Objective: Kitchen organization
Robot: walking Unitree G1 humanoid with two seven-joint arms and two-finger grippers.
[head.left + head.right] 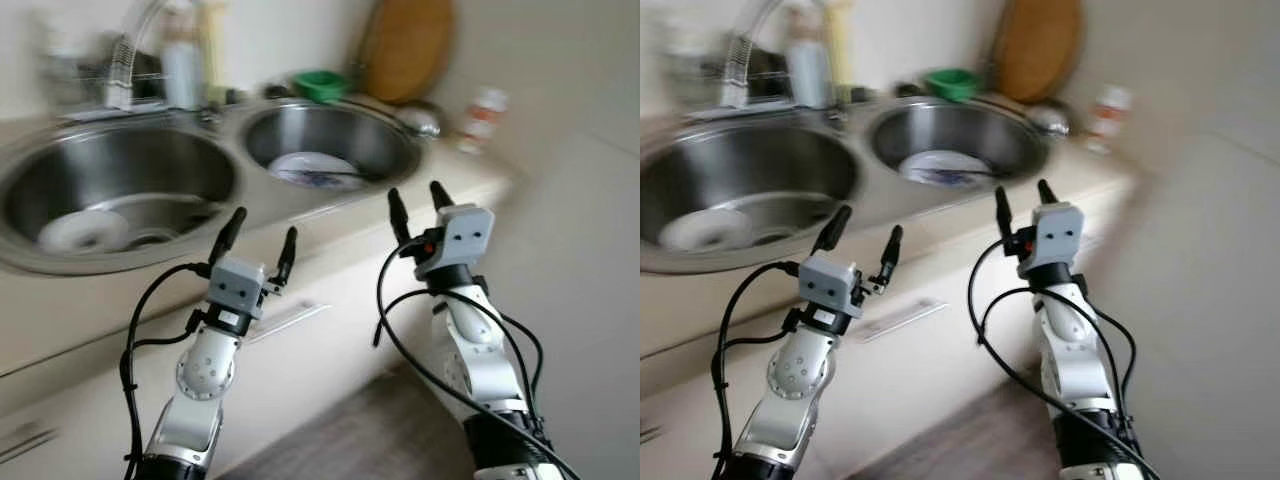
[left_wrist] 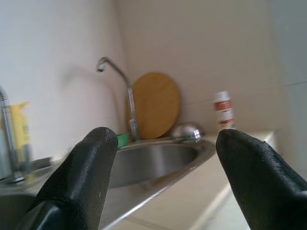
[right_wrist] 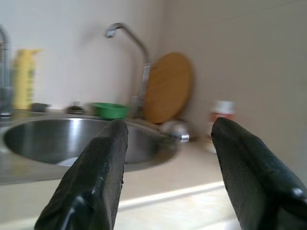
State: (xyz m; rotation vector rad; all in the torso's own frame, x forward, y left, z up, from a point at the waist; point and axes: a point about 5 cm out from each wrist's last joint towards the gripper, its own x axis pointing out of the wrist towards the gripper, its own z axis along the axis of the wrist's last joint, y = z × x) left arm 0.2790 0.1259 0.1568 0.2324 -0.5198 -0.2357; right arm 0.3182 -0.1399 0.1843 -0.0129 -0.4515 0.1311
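Two round steel sinks are set in a beige counter. The left sink [image 1: 40, 175] holds a white plate [image 1: 82, 232]. A patterned white plate [image 1: 312, 168] lies in the right sink [image 1: 385, 135]. My left gripper [image 1: 259, 240] is open and empty, raised in front of the counter edge below the strip between the sinks. My right gripper [image 1: 420, 205] is open and empty too, held up by the counter edge near the right sink. Through the wrist views, the fingers [image 2: 81, 182] [image 3: 96, 182] frame the right sink and its tap [image 2: 127, 96].
Behind the right sink stand a round wooden board [image 1: 408, 45], a green bowl [image 1: 322, 84], a steel lid [image 1: 420, 120] and a small white bottle with a red label [image 1: 482, 115]. A yellow bottle [image 3: 24, 79] and a dish rack [image 1: 120, 75] sit behind the left sink. Cabinet fronts [image 1: 290, 320] lie below.
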